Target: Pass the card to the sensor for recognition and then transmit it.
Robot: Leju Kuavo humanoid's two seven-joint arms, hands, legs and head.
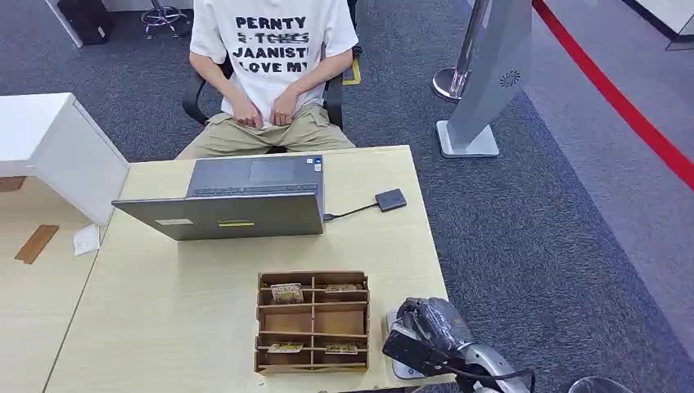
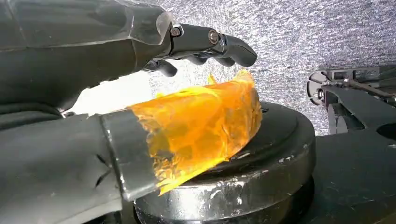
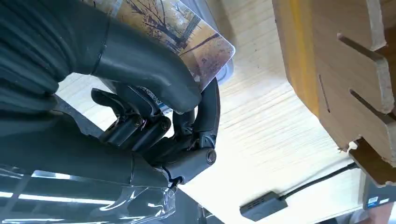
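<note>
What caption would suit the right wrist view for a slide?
Right hand pinches a tree-printed card above the light wooden table, beside the wooden organizer.

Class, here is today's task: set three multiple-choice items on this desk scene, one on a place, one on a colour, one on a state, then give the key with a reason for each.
1. Where does the small dark adapter lie?
A. Inside the wooden organiser
B. On the table, right of the laptop
C. On the floor

2. What colour is the tape on the left hand?
A. Orange
B. Blue
C. Green

3. What is the right hand doing?
A. Hanging empty
B. Pressing laptop keys
C. Holding a card

Key: 1 B, it sits cabled beside the laptop; 2 A, the wrap is orange; 3 C, thumb and fingers clamp the card.
</note>
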